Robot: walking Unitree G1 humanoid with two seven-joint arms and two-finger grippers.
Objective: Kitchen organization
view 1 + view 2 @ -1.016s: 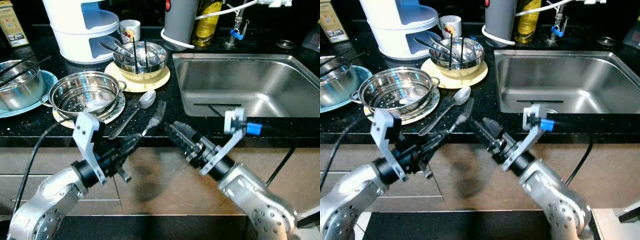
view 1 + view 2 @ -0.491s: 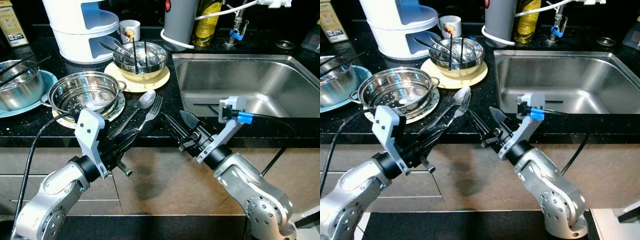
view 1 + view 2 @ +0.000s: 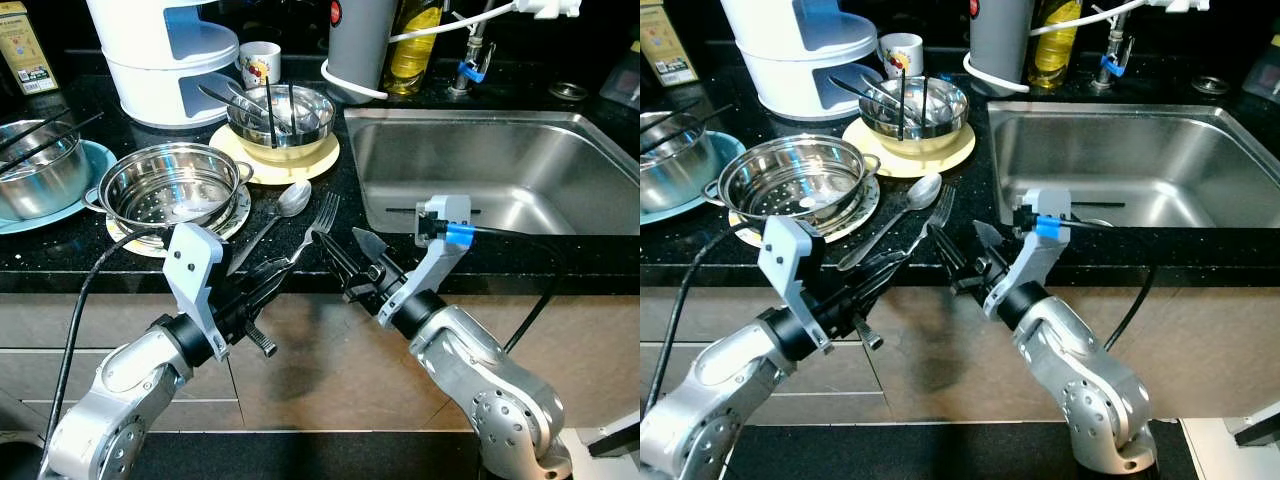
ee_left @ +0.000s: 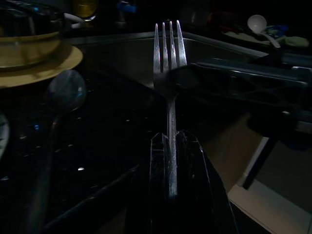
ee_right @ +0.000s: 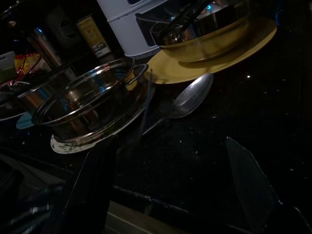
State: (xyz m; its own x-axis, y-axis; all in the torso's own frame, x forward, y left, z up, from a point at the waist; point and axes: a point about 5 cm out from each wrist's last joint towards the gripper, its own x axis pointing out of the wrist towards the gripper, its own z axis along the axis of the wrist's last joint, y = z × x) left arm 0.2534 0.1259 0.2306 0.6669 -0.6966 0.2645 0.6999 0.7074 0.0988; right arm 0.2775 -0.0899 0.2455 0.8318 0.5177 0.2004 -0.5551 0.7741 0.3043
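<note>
On the black counter (image 3: 330,185) a perforated steel steamer pot (image 3: 172,185) sat on a patterned plate, with nothing visible in it. A steel bowl (image 3: 281,113) on a yellow plate (image 3: 275,160) held two black chopsticks and some cutlery — a second steel bowl (image 3: 40,168), also holding chopsticks, rested on a blue plate. The print on a white mug (image 3: 260,61) was too small to read. One spoon (image 3: 283,207) lay on the counter. The left gripper (image 3: 272,272) pinched the fork (image 3: 315,227) by its handle above the counter's front edge, tines pointing away; the right gripper (image 3: 345,255) sat just beside it, fingers spread apart.
</note>
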